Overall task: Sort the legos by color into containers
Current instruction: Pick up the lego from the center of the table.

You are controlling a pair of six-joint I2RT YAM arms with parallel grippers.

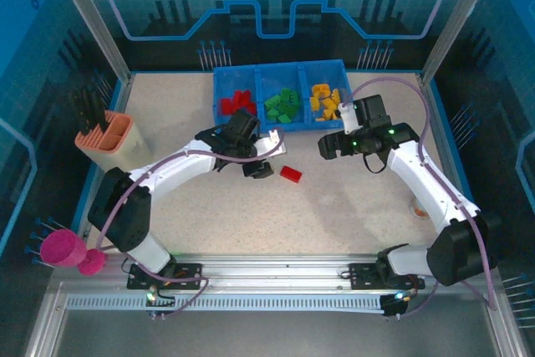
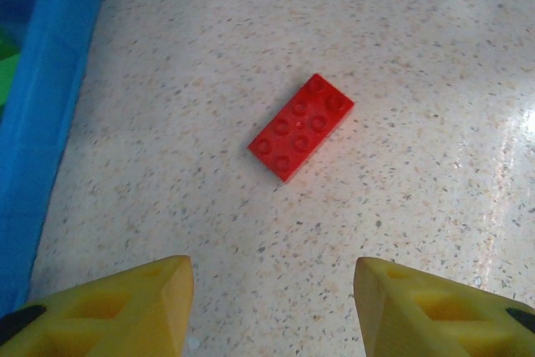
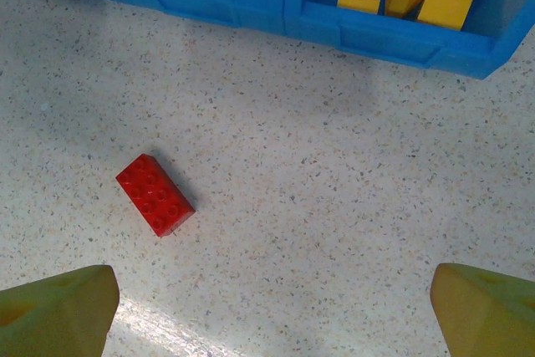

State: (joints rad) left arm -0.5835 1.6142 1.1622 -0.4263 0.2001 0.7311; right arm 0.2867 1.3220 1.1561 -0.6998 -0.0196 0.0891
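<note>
LAST ONE OUT: A single red brick [image 1: 291, 174] [image 2: 301, 127] [image 3: 155, 195] lies on the speckled table [image 1: 334, 223], just in front of the blue tray [image 1: 219, 89] [image 2: 42, 81] [image 3: 251, 6] and clear of its wall. The left gripper [image 1: 257, 168] [image 2: 269, 290] hovers short of it with its yellow fingers parted and nothing between them. The right gripper [image 1: 328, 146] [image 3: 269, 307] stands spread wide, also empty, and faces the same brick.

The likeliest trouble is two arms converging on one small target and knocking into each other. The brick also sits skewed to the left fingers' line, so a closing pinch might catch a corner and spin it away. The green-filled middle compartment is the nearest part of the tray, so a hasty release could land the brick there and not among the reds at the tray's left end.

The brick itself is glossy red, studs up in two rows of four, low and flat on the table.
</note>
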